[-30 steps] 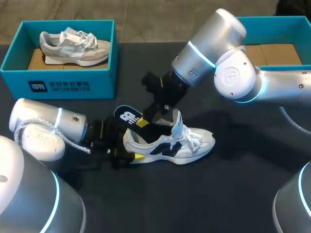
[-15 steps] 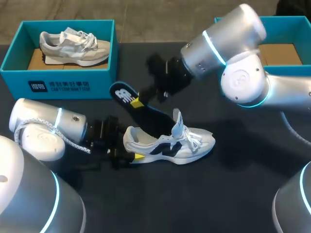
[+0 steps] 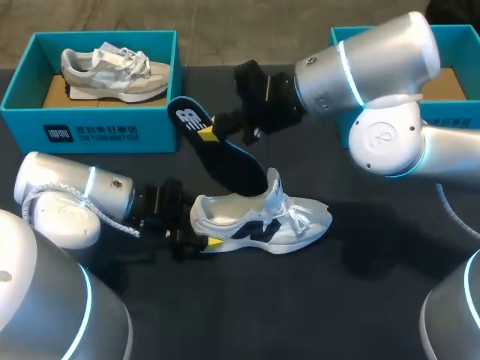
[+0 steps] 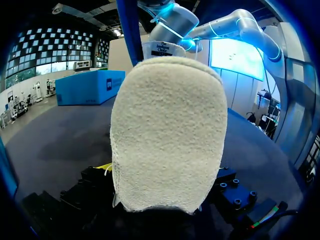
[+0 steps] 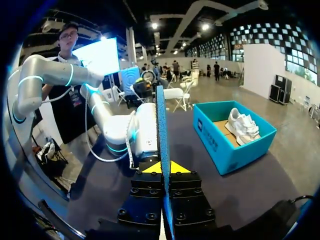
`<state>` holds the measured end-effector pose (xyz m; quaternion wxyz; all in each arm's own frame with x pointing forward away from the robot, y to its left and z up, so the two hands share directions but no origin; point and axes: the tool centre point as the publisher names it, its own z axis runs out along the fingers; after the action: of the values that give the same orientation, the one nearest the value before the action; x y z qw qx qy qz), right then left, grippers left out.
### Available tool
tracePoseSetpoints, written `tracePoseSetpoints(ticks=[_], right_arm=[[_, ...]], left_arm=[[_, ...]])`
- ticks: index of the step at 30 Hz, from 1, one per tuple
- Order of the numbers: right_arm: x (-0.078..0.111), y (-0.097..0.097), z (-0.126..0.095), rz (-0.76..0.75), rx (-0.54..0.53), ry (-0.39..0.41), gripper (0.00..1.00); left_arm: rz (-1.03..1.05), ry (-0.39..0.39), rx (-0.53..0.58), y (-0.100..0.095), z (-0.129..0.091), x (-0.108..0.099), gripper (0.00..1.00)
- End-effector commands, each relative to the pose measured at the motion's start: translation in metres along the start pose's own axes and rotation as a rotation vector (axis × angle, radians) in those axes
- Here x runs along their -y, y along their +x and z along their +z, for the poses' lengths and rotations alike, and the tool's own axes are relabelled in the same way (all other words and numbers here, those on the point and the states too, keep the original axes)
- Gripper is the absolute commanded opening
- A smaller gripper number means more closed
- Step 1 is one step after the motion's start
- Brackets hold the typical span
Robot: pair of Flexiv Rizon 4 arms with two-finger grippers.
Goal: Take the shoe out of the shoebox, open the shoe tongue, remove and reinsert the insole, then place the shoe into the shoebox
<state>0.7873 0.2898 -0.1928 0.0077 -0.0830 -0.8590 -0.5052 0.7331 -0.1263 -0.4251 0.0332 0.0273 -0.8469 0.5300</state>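
While a grey shoe [image 3: 112, 71] sits on a cardboard liner inside the teal shoebox [image 3: 90, 131] at the far left of the dark surface [image 3: 300, 307], the head view finds a white shoe [image 3: 262, 221] with black side markings standing on its sole near the middle, outside either box. A second teal box [image 3: 457, 31] at the far right shows only a cardboard floor where the right arm [image 3: 375, 67] does not cover it. The right jaws pinch a dark insole [image 3: 217, 150] near its heel end and hold it slanted above the white shoe, with its toe end just above the shoe's mouth behind the raised tongue. The left arm [image 3: 67, 199] lies low along the surface. Its jaws are closed on the white shoe's heel, and one yellow tip shows on the near side.

From the left wrist, the white shoe's fuzzy cream heel [image 4: 167, 135] fills the space just ahead of the left jaws and hides the rest of the shoe. The insole's blue edge [image 4: 129, 30] rises behind it toward the right arm [image 4: 170, 25]. The second teal box [image 4: 90, 87] appears side-on, its inside out of sight.

From the right wrist, the insole [image 5: 161, 120] is seen edge-on as a thin blue line, with the two yellow tips pressed against its opposite faces. Off to one side stands the shoebox [image 5: 225, 145], open, with the grey shoe [image 5: 242, 125] in it. The left arm [image 5: 145, 135] reaches in from the left.
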Motion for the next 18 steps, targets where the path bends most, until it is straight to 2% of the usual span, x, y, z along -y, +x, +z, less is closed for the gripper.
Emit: tracePoseSetpoints(ticks=[1,16,18], right_arm=[[-0.0006,-0.0006,0.0017,0.001,0.001,0.003,0.0],[-0.0006,-0.0006,0.0017,0.001,0.001,0.003,0.0],[-0.0053,-0.0027,-0.0035,0.026,0.019,-0.04,0.0]], left_arm=[[-0.001,-0.005,-0.001,-0.0018,0.0021,-0.0035,0.0],[-0.001,-0.005,-0.001,-0.0018,0.0021,-0.0035,0.0],[-0.001,-0.005,-0.001,-0.0018,0.0021,-0.0035,0.0]])
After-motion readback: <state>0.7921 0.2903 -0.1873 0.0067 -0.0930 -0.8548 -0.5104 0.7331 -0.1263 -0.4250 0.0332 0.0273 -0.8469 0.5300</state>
